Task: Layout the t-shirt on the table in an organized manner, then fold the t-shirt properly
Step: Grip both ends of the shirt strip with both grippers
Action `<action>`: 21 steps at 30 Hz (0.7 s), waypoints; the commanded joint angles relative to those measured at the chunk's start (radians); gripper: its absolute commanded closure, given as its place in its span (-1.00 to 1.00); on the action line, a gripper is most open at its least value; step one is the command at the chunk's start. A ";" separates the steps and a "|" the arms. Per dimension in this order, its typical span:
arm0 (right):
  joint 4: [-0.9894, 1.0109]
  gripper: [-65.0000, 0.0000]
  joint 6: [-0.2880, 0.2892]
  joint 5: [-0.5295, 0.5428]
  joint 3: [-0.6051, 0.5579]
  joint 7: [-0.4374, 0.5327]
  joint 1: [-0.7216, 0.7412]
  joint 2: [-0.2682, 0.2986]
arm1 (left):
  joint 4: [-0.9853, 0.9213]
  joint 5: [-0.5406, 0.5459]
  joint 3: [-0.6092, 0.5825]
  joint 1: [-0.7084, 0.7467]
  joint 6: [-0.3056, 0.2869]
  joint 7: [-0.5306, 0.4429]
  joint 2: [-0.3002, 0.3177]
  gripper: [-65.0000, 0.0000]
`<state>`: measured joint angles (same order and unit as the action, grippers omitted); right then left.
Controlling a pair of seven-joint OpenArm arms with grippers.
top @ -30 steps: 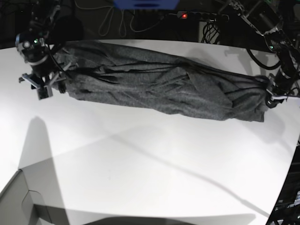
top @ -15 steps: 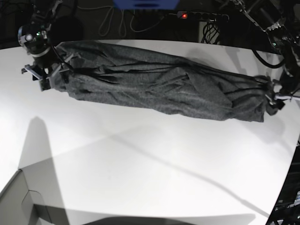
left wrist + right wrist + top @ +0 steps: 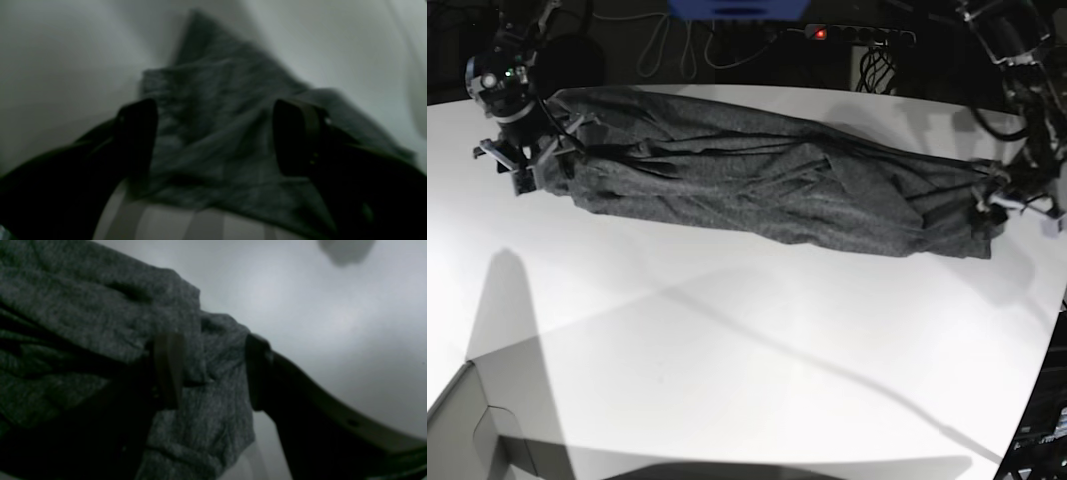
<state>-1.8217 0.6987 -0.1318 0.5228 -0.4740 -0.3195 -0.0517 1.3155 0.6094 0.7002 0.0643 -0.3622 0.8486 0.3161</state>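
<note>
The dark grey t-shirt (image 3: 767, 185) lies bunched in a long roll across the white table (image 3: 727, 340), from far left to far right. My left gripper (image 3: 1019, 205) hovers at its right end. In the left wrist view the left gripper (image 3: 213, 136) is open wide, with the t-shirt (image 3: 213, 110) lying below and between the fingers, untouched. My right gripper (image 3: 522, 165) sits at the shirt's left end. In the right wrist view the right gripper (image 3: 210, 373) straddles a fold of the t-shirt (image 3: 100, 316), jaws apart and not pressed on the cloth.
A grey box corner (image 3: 477, 430) juts in at the front left. Cables and a power strip with a red light (image 3: 819, 33) run behind the table's far edge. The table's curved edge (image 3: 1037, 400) falls away at the right.
The left gripper has opened, let go of the shirt's right end and drawn slightly right. The right gripper moved back with the left end a second ago, then loosened and stayed put.
</note>
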 commanded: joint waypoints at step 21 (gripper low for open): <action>-0.022 0.08 -0.001 0.011 0.004 0.024 0.003 0.009 | -0.153 -0.205 -0.159 -0.042 -0.008 -0.164 -0.061 -0.52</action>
<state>-1.8221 0.6987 -0.1322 0.5236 -0.4740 -0.3195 -0.0498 1.1793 0.4309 0.5468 0.0124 -0.3824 0.5877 0.2584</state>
